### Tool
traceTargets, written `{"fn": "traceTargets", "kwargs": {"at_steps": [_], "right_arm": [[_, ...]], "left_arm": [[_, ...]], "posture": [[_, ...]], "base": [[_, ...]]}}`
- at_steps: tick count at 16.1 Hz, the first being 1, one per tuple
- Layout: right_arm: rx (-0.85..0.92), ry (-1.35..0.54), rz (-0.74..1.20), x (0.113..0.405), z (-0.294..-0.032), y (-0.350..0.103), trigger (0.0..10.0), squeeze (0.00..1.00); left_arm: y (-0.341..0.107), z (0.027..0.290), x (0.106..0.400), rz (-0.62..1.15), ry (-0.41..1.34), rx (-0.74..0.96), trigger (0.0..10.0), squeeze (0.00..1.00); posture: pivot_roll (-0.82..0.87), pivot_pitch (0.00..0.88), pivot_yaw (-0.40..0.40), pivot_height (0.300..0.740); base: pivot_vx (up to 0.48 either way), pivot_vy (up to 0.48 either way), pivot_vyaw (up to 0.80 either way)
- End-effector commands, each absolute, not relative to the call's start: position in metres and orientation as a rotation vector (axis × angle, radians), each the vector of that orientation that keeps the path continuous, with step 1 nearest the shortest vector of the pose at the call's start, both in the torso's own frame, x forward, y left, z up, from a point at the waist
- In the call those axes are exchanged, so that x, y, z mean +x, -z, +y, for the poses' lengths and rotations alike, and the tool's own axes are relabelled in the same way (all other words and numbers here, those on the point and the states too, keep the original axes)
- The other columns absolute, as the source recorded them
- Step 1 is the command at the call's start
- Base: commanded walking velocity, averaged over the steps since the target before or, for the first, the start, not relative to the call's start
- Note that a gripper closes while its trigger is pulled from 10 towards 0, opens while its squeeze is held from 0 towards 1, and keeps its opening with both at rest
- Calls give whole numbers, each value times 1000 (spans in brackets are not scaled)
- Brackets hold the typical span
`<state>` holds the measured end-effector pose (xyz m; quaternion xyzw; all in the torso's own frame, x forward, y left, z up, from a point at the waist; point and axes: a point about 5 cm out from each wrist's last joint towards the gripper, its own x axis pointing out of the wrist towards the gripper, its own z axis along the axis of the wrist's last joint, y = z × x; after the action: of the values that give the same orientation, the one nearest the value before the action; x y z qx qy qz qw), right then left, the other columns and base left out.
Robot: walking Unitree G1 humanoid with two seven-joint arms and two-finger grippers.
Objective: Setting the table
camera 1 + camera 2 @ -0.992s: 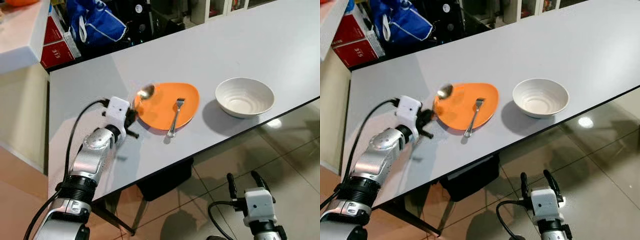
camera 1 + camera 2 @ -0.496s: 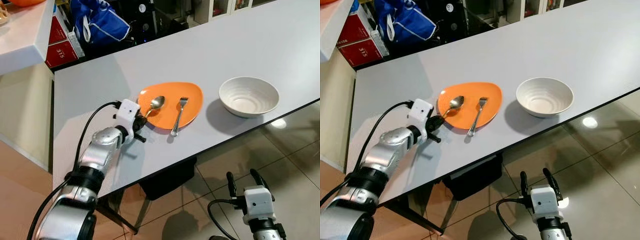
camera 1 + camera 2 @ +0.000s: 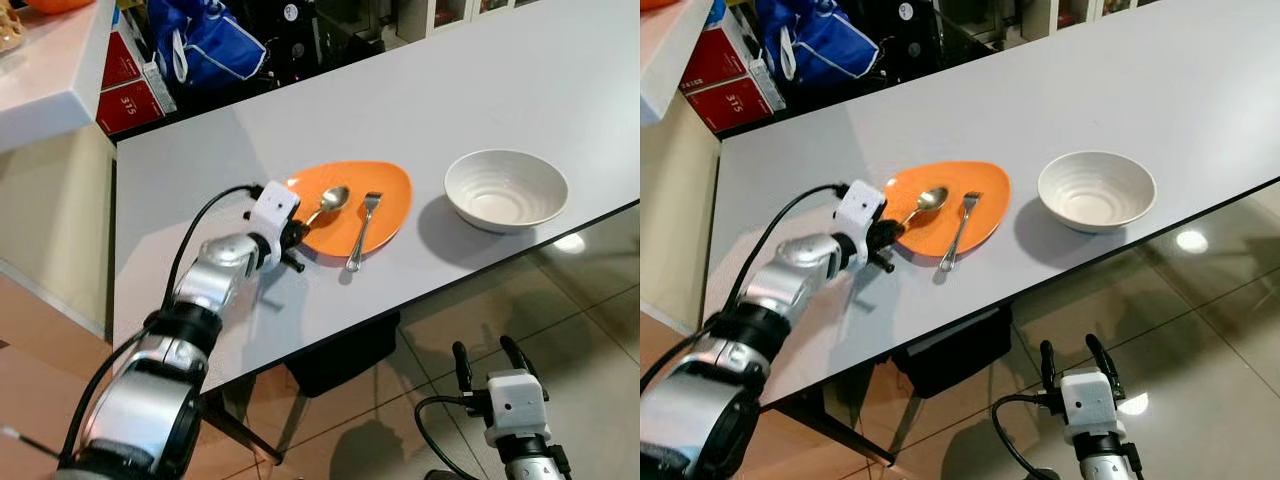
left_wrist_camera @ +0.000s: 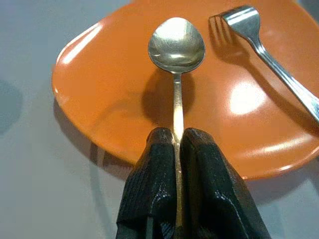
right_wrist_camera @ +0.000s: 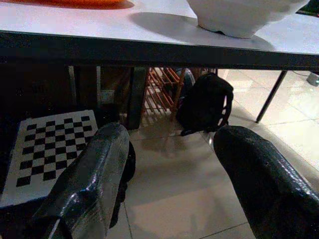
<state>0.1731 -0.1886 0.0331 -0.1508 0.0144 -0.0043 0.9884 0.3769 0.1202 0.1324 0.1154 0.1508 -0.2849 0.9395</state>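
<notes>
Pinching the handle of the spoon [image 4: 176,64] between both black fingers [image 4: 155,184], my left gripper [image 3: 293,236] sits at the near-left edge of the orange plate [image 3: 390,185], over the grey table [image 3: 470,80]. I see the fingers pressed together with only the thin handle between them. The spoon is polished metal with a faint golden tint. Its bowl faces up, lying on or just over the plate surface; I cannot tell which. Its long axis runs straight out from the gripper, bowl end pointing away from the gripper toward the middle of the plate.

The plate holds two items: the spoon and a silver fork [image 3: 361,229]. The fork lies beside the spoon on its right, at a clear slant to it, tines on the plate and handle end reaching past the near rim onto the table. The white ribbed bowl [image 3: 506,189] stands apart to the right of the plate, near the table edge; nothing shows inside it.

My right gripper [image 3: 490,364] hangs below table height over the tiled floor [image 3: 590,330], its two fingers spread apart and holding nothing.
</notes>
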Motion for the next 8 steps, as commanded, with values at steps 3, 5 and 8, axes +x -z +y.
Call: {"fn": "traceTargets", "kwargs": {"at_steps": [3, 5, 8], "right_arm": [[-293, 6, 40, 173, -182, -32, 10000, 0], [-291, 5, 39, 173, -180, -32, 10000, 0], [-293, -4, 36, 173, -178, -32, 10000, 0]], "left_arm": [[-133, 127, 381, 325, 568, 262, 0, 0], [-131, 127, 380, 335, 570, 267, 0, 0], [-130, 129, 382, 331, 542, 230, 0, 0]], "posture": [[-172, 77, 228, 740], [-170, 77, 228, 740], [-170, 71, 215, 740]], "base": [[0, 0, 0], [0, 0, 0], [0, 0, 0]]}}
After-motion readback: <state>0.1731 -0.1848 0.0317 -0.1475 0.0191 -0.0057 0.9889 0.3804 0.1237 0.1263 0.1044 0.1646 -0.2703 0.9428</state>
